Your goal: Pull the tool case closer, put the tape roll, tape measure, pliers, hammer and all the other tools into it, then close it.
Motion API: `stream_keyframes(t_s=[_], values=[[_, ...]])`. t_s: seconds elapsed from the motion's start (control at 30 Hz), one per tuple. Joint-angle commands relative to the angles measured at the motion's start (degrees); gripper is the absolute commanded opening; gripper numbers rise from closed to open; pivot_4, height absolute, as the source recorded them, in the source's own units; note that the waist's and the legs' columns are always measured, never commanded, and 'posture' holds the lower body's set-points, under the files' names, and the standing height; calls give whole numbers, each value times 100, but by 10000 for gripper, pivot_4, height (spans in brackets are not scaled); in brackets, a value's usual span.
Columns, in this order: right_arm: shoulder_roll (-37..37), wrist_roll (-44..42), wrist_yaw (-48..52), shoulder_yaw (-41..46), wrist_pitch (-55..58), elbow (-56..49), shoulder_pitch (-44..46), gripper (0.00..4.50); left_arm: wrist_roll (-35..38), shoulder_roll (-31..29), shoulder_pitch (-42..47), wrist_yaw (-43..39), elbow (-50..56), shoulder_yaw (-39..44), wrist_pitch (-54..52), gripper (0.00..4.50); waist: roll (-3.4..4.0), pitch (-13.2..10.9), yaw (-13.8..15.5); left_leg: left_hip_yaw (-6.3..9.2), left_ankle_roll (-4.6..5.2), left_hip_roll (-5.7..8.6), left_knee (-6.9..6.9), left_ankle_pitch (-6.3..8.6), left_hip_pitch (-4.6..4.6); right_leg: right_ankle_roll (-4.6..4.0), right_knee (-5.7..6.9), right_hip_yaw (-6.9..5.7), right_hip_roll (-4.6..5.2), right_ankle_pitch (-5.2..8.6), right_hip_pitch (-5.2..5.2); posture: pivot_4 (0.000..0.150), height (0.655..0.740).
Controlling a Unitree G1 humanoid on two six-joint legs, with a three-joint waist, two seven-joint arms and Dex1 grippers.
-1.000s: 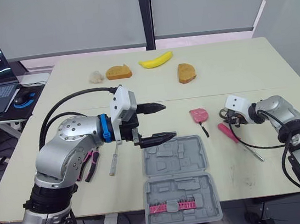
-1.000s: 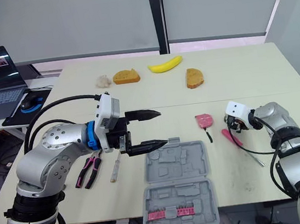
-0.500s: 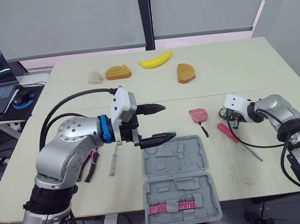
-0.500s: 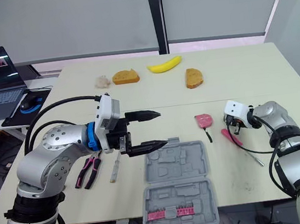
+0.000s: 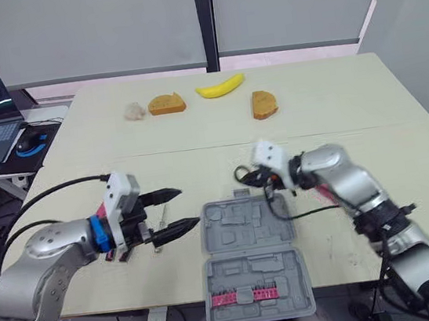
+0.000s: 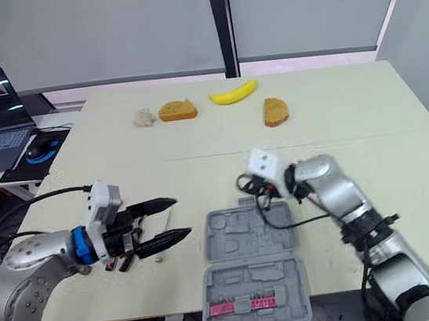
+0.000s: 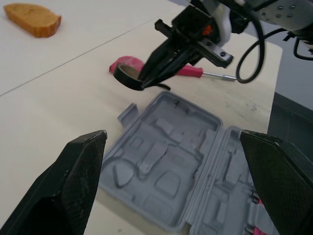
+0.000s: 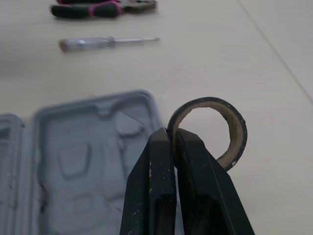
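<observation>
R hand pinched shut on tape roll, held just over far edge of open tool case. L hand spread wide, well above tabletop, left of case, by pliers.

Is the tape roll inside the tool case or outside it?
Outside. The right hand is shut on the wall of the tape roll, holding it by the far edge of the open tool case, in no recess.
</observation>
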State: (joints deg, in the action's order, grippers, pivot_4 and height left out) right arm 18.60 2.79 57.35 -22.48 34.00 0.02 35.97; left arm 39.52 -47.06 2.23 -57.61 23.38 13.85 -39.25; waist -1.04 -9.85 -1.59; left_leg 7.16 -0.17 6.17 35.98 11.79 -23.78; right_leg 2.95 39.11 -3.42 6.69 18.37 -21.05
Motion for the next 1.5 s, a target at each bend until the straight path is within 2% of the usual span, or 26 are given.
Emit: stream_keyframes(t_s=[0.03, 0.43, 1.13, 1.5], values=[[-170, 42, -198, -243, 86, -188, 88, 404, 121, -129, -184, -34, 271, 301, 67, 45000, 1, 0, 47, 3, 10, 3, 1, 6, -4, 0, -1, -1, 0, -7, -3, 1500, 7400], [-553, 256, -500, -901, -224, 407, 87, 404, 51, -287, -209, -60, 197, 330, 174, 45000, 1, 0, -11, -1, 2, -2, -1, 1, -3, -2, -1, 7, -8, -18, -11, 1500, 7400], [-928, 401, -772, -1107, -800, 1238, 146, 404, -99, -515, -252, -219, 148, 271, 252, 45000, 1, 0, -23, -7, -13, -22, -5, -6, -2, -10, -1, 19, -32, -22, -18, 1500, 7400], [-951, 473, -751, -1078, -948, 1517, 184, 404, -110, -492, -193, -202, 155, 224, 283, 45000, 1, 0, -23, -27, -24, -76, -6, 1, 0, -43, -2, 43, -86, -41, -35, 1500, 7400]])
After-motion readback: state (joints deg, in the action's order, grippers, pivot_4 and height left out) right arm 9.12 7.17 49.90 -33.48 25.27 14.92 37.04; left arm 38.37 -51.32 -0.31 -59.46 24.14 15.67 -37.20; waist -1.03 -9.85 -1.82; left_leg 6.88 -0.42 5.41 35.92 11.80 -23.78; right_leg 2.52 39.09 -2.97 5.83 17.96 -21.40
